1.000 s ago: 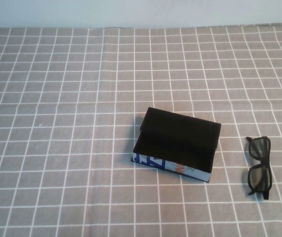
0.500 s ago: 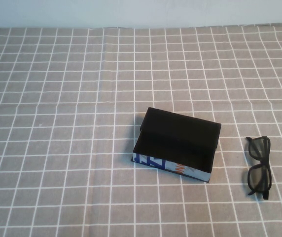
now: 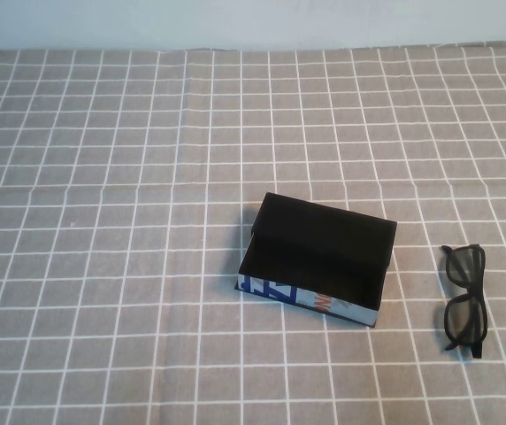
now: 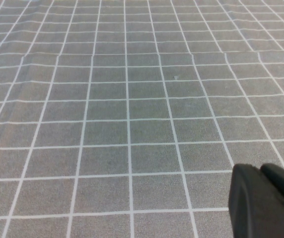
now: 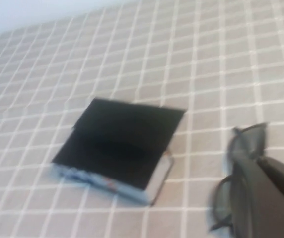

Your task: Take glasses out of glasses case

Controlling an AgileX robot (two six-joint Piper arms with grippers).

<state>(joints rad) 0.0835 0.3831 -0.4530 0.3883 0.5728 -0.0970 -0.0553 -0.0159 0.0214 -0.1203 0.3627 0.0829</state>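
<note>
- The glasses case (image 3: 317,259) sits on the bench (image 3: 103,221), which is covered in a grey cloth with a white grid.
- The case is a small black box with its black flap standing open at the back; a white side panel with blue and orange print faces the robot's side.
- The glasses (image 3: 463,299) lie flat on the cloth outside the case, off to the case's right and apart from it, folded, with one dark lens nearer the robot and the other farther away.
- Neither arm shows in the high view.
- The left gripper (image 4: 266,201) appears only in the left wrist view, as a dark rounded tip at the corner of that picture, over bare gridded cloth.
- Nothing of the task lies close to the left fingers (image 4: 246,198); whether they are spread or pressed together cannot be told from what shows.
- The right gripper (image 5: 266,198) appears in the right wrist view as a dark blurred bulk in the foreground.
- In that view the glasses (image 5: 241,173) lie just beyond the right gripper, partly hidden behind it, and the glasses case (image 5: 119,148) lies farther off to one side.
- The right fingers are too blurred to tell whether they are spread or together; no contact with the glasses is visible.
</note>
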